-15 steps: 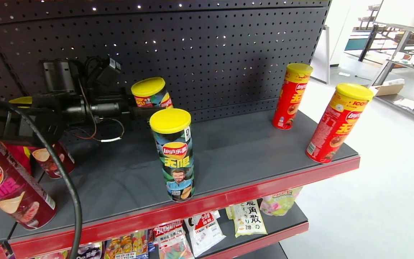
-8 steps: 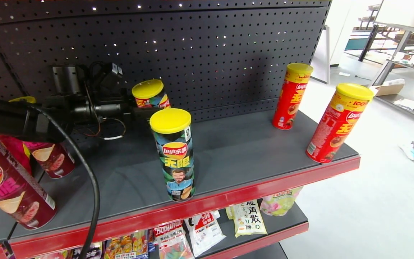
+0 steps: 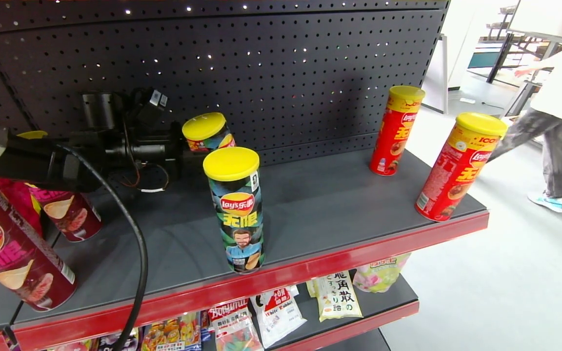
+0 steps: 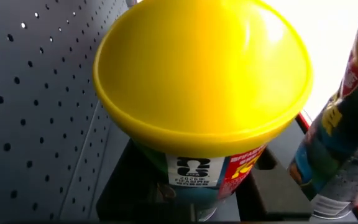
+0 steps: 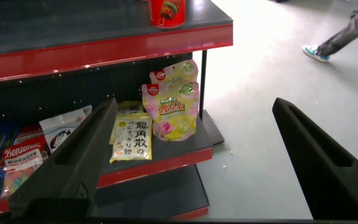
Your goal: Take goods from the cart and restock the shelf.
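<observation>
Head view: left gripper (image 3: 189, 152) clasps a tilted chip can (image 3: 208, 130) by the shelf's (image 3: 330, 204) back edge, just behind the front-edge can (image 3: 237, 209); wide shelf room separates it from red cans (image 3: 395, 131) at the right end. Right gripper (image 5: 210, 155) spread wide.

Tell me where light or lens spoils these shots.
Head view: light pricks through the pegboard holes; the wide lens leans the front red can outward. Left wrist view: glare tops the held can, washed-out white behind. Right wrist view: right claw dark against bright floor.
</observation>
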You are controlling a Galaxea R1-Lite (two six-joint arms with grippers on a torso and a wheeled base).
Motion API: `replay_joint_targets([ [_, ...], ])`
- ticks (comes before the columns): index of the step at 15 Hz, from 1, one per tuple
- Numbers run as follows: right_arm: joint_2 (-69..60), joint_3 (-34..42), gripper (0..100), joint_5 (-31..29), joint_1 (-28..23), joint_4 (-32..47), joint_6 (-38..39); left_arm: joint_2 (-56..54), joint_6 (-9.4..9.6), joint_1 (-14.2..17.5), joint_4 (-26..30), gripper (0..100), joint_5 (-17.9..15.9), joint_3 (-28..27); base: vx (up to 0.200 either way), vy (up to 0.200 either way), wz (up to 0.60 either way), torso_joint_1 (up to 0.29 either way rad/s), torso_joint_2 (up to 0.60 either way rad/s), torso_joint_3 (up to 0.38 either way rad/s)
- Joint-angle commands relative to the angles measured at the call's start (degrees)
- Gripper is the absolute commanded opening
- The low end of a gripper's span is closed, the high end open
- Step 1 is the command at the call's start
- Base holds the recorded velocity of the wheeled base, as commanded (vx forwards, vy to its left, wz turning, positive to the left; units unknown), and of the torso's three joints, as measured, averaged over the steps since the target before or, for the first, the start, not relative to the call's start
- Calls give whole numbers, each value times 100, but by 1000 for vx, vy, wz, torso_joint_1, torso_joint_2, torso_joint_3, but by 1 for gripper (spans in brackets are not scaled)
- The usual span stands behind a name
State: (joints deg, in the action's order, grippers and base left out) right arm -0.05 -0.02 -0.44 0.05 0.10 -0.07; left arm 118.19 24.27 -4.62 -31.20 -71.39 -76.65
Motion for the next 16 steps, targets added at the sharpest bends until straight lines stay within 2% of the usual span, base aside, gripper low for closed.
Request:
replay_joint_targets([
  [1,5,-6,100,0,4,-1,-1,64,148,-4,8,0,11,-192,0,0,0,0,0,0],
  [7,5,2,100,0,4,-1,-1,90,157,-4,43,0,187,-245,0,0,0,0,0,0],
  [11,5,-6,100,0,4,-1,-1,117,157,-13,79,0,547,-245,0,0,0,0,0,0],
  [16,5,-6,100,0,4,-1,-1,126,157,-109,149,0,556,-245,0,0,0,0,0,0],
])
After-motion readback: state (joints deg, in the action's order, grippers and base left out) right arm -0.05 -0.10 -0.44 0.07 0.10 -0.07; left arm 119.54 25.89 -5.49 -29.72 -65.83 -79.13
